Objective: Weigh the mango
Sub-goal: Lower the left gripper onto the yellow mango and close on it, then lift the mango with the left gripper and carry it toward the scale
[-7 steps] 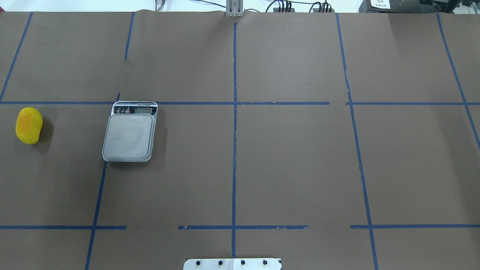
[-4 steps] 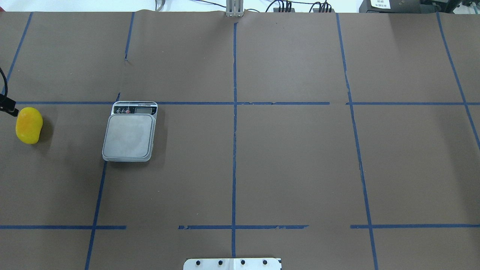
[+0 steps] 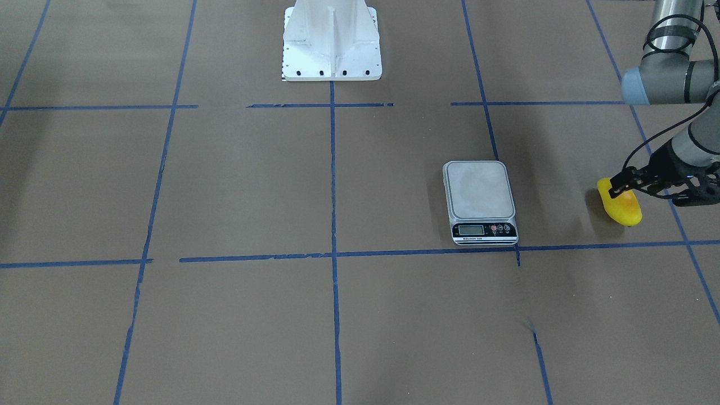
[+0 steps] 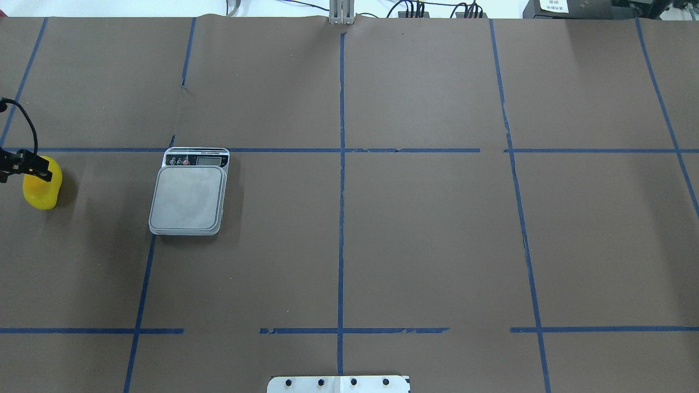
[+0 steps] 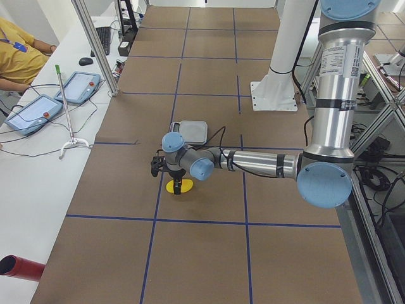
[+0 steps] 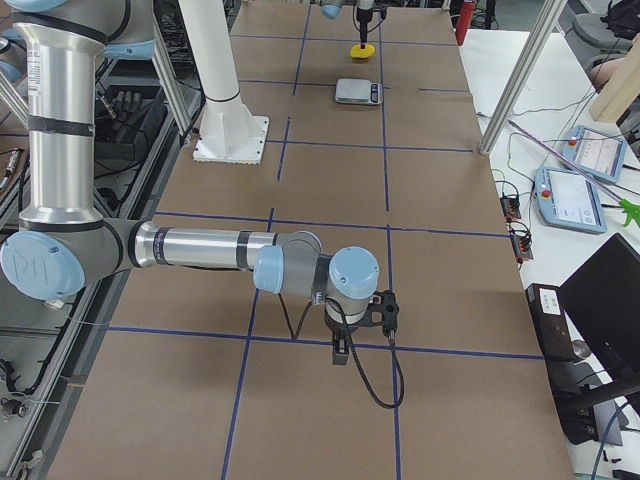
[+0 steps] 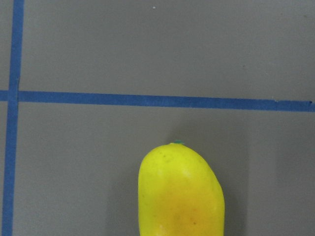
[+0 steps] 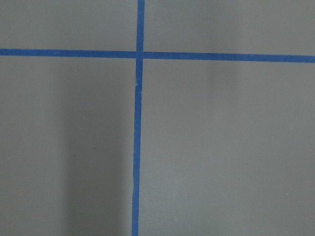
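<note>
The mango (image 4: 39, 194) is a yellow oval fruit with an orange blush, lying on the brown table near its left end; it also shows in the front view (image 3: 621, 209) and fills the bottom of the left wrist view (image 7: 181, 196). The scale (image 4: 188, 197) stands to its right with an empty grey platform and its display at the far side. My left gripper (image 5: 180, 182) hangs just above the mango, and I cannot tell whether it is open. My right gripper (image 6: 340, 348) hovers over bare table far from both, showing only in the right side view, so I cannot tell its state.
Blue tape lines (image 4: 342, 164) divide the brown table cover into squares. The robot's white base plate (image 4: 338, 383) sits at the near edge. Operators' tablets (image 5: 38, 107) and cables lie on a side bench beyond the table.
My left arm has come in from the table's left edge, and its black wrist part now overlaps the mango's far end. The mango and scale have not moved.
</note>
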